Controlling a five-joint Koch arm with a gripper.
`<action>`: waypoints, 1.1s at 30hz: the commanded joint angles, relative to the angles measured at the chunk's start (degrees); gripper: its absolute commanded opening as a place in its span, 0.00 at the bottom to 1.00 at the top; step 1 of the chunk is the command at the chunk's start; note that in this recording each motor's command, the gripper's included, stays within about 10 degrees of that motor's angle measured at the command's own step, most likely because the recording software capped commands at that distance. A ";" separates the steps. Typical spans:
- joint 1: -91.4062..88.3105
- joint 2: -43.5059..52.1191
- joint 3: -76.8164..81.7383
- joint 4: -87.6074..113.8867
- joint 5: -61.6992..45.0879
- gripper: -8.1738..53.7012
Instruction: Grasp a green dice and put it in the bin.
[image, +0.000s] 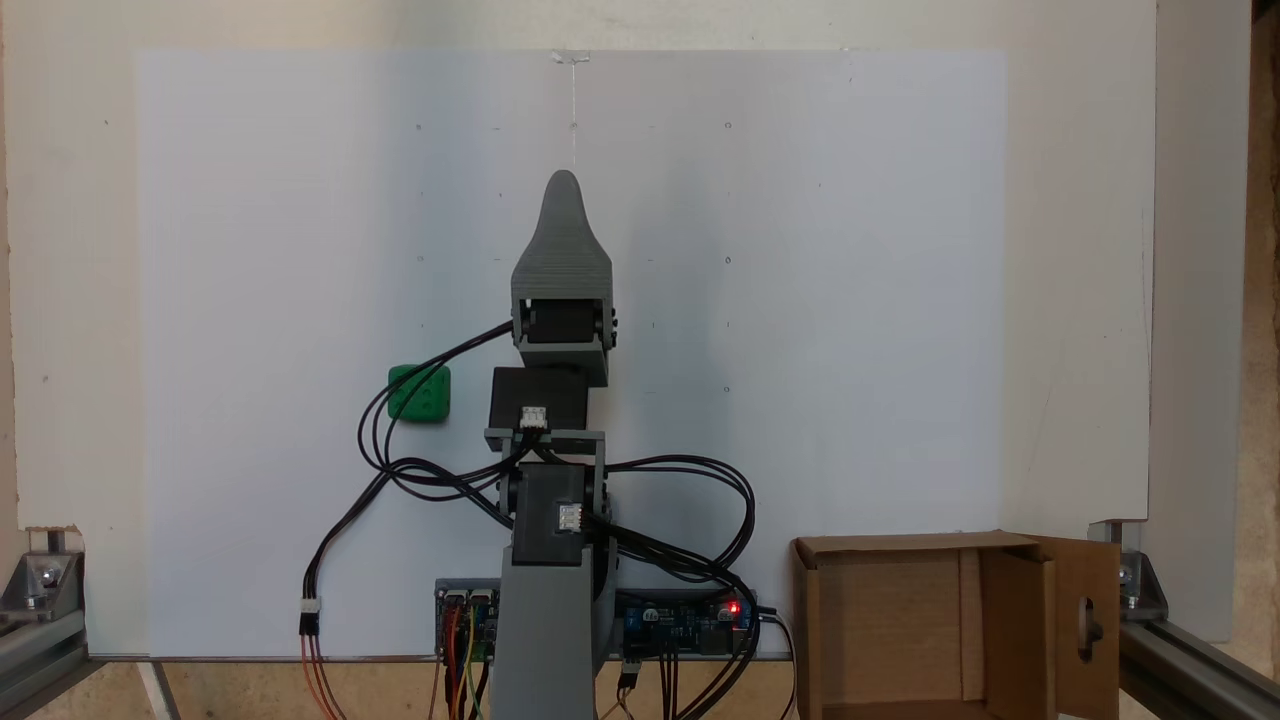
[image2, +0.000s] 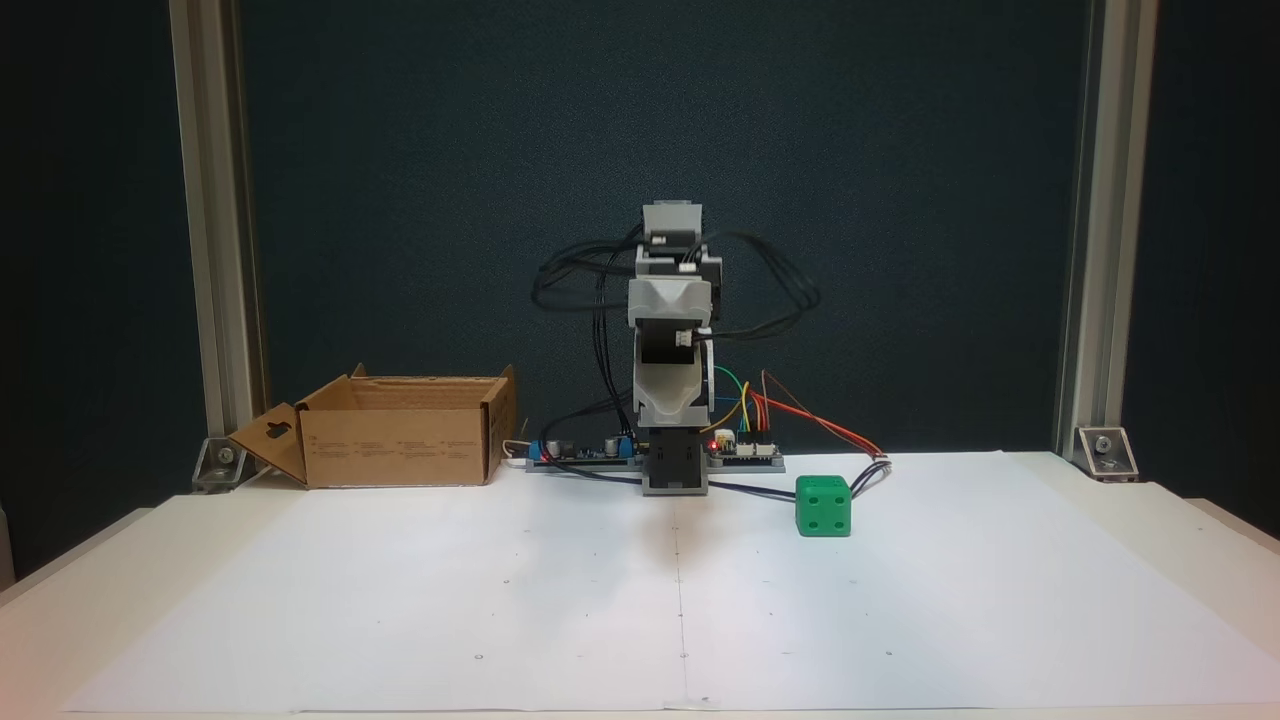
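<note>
Several black cables cross the green dice (image: 421, 393); hand (image: 563, 190) state unclear.

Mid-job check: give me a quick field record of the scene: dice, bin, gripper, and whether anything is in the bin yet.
green dice: on the white sheet, beside the arm's base, untouched
bin: open cardboard box at the table edge, flap with handle cut-out folded out
bin contents: nothing visible inside from above
gripper: grey, folded in over the arm, pointing away from the base; jaws overlap, state unclear
cables: black loops lie next to the dice
task progress: grasp not yet begun
</note>
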 joint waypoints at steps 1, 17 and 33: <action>0.35 1.85 -7.12 9.21 1.14 0.83; -14.41 -9.93 -39.02 68.27 12.30 0.83; -43.77 -19.07 -46.14 93.08 25.58 0.84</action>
